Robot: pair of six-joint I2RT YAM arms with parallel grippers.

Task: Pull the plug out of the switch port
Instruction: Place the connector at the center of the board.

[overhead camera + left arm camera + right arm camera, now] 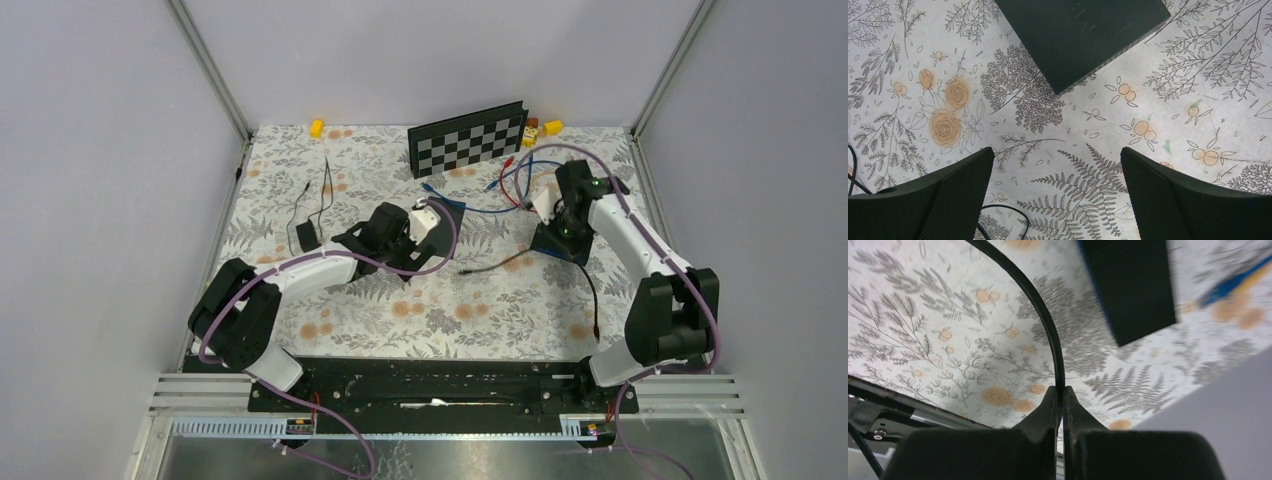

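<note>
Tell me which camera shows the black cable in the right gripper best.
The right wrist view: the black cable arcs down into the shut right gripper. The top view shows only a thin stretch, probably the same cable, beside the right arm, with the grip hidden. The left wrist view misses it.

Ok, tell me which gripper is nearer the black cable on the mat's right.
Right. The right gripper is shut on the black cable; the left gripper hangs open far to its left, by a dark box.
</note>
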